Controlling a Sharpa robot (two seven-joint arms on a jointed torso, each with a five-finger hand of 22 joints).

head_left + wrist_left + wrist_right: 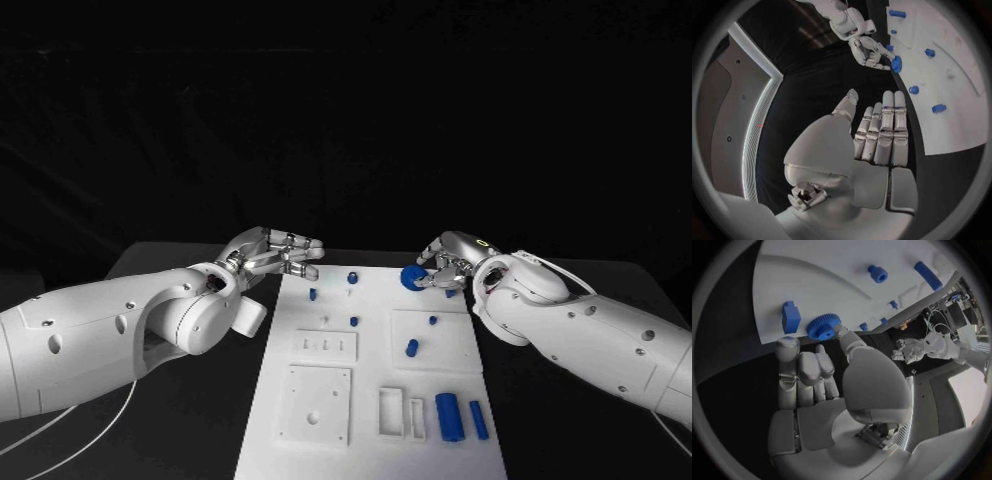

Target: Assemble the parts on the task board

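**Blue gear touched by the right thumb at the board's far right corner**

White and flat, the board [378,400] lies lengthwise on the black surface [562,420], with raised square plates and shallow rectangular slots on its near half. Its near end is cut off by the head view's lower edge.

The right hand [444,262] hangs over the far right corner and touches a blue gear [413,278] with its thumb tip. In the right wrist view the gear [823,326] shows a toothed rim and a round hub; the thumb tip covers part of its edge, and the other fingers [807,365] lie partly bent and close together below it. Whether the gear touches the board cannot be made out. Just beside it a blue rectangular block [791,316] stands on the board.

The left hand [274,252] hovers past the far left corner, holding nothing, its fingers partly curled in the head view. In the left wrist view those fingers [882,132] lie side by side, fairly straight, with the thumb apart.

Small blue pegs [353,275] stand in the far half, short and mostly round. A short blue cylinder [413,347] lies on a raised plate right of centre. Two longer blue pieces [449,416] lie side by side near the right edge, next to two empty slots [392,412].
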